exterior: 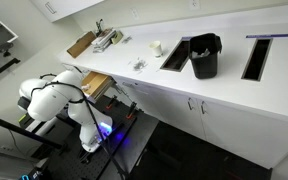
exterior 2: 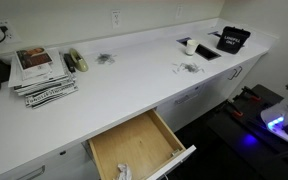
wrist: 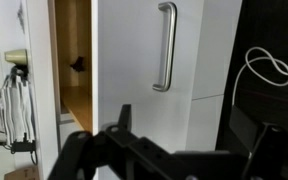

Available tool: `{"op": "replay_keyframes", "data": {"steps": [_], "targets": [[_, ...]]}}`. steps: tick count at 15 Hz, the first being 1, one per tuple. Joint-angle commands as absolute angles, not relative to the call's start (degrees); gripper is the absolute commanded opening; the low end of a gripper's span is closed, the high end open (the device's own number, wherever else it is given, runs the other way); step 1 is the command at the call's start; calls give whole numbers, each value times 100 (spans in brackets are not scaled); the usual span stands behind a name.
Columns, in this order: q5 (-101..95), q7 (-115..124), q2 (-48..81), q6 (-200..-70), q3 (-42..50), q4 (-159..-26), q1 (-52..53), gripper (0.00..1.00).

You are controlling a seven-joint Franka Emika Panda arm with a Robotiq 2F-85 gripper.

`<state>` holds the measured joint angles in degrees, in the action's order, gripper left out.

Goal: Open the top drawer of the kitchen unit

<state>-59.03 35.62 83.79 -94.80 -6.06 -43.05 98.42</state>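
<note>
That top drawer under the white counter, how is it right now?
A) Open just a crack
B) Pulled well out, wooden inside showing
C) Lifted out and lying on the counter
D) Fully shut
B: in an exterior view the top drawer stands pulled far out of the kitchen unit, with its light tan wooden floor in plain sight.

Drawer (exterior 2: 136, 146) out below worktop (exterior 2: 134, 82), near side. Paper stack (exterior 2: 42, 75) on worktop, left. Bin (exterior: 205, 57) on worktop, right of stack, between recesses (exterior: 175, 56).

White wall (exterior 2: 64, 18), outlet (exterior 2: 115, 17); dark floor (exterior: 189, 165); even indoor light.
</note>
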Motion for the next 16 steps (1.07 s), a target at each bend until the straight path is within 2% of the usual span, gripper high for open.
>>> {"op": "replay_keyframes", "data": {"steps": [1, 4, 11, 12, 16], "targets": [[-6022, 3408, 7715, -10521, -767, -5147, 9473, 100], [-6235, 3472, 7188, -11359, -714, -5867, 9155, 100], [-6702, 3565, 6013, -12409, -659, -7362, 8374, 100], [-6405, 3460, 6696, -12137, -514, -6415, 8647, 100], [-6520, 3466, 6304, -12337, -557, -6932, 8437, 100]]}}
